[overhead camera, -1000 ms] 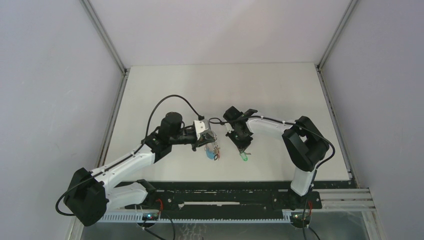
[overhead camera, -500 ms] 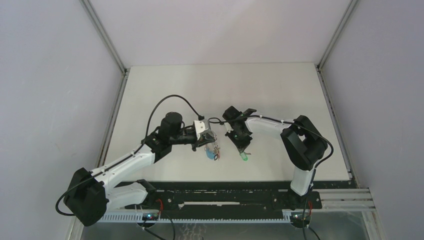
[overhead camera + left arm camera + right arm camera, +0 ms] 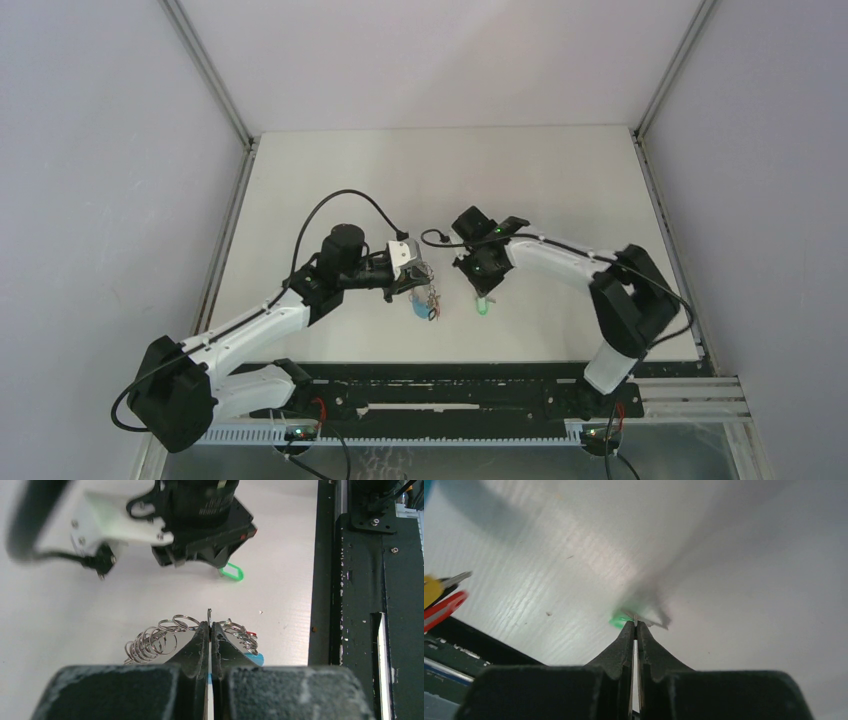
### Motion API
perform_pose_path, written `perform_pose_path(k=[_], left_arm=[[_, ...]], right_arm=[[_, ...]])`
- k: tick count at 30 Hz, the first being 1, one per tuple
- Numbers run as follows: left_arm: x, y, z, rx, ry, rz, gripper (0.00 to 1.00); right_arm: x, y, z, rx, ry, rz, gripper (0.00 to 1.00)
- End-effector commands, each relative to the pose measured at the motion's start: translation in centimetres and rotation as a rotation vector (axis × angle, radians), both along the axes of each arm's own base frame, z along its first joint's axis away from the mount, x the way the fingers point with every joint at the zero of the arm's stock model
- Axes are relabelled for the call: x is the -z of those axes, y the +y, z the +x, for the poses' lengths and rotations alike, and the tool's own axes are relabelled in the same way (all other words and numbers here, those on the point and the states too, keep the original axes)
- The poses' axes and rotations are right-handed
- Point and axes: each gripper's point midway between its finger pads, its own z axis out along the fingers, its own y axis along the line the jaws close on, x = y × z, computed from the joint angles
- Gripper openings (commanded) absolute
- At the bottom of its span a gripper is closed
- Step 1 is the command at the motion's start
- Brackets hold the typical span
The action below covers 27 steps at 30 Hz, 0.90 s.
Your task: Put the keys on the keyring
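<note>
The left gripper [image 3: 210, 626] is clamped on the thin wire of the keyring [image 3: 152, 639], steadying it well above the table [image 3: 450, 170] so a key can be fed on. Near it, the right gripper [image 3: 634, 625] pinches the metal end of the green-tagged key [image 3: 618, 619]. Since a second ago the right jaws have closed fully and that arm's elbow has swung outward, lifting the key slightly.

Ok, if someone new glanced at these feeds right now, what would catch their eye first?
Most striking is the bright green-tagged key at mid-table, pinched at the tips of the shut right end effector. Just left of it, the left end effector is clamped on the thin keyring. The ring's silver links fan out beside the fingertips, and its light-blue sleeve shows underneath.
</note>
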Motion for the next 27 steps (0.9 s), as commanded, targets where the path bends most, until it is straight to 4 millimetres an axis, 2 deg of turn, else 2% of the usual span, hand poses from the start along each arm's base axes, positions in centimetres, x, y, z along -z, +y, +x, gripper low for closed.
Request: perform_pose_path(k=[1,7,14,18,22,27], left_arm=[[-1.8,-0.2,-0.1,0.016,-0.052,-0.056,0.0],[-2.8,-0.1,-0.3,0.025,-0.078,-0.075,0.0],[-4.2,-0.1,-0.6,0.04,-0.124,-0.1,0.0],[-4.6,-0.1,-0.9,0.056,-0.137,-0.108,0.0],[-4.5,0.0,-1.2,0.068,-0.148,-0.11,0.0],[-3.9,-0.2,-1.6,0.107,-0.14,-0.104,0.0]], right_arm=[[-5.2,1.5,1.3,-0.092,-0.199,0.173,0.0],[-9.8,3.0,1.6,-0.214,-0.405,0.404,0.0],[-15.9,4.8,0.4,-0.406,-0.7,0.681,0.0],[-16.4,5.4,-0.1,-0.491,-0.798,0.754,0.0],[-16.4,6.0,-0.9,-0.57,-0.786,0.803,0.0],[-16.8,6.9,-3.4,-0.799,-0.739,0.893,0.0]])
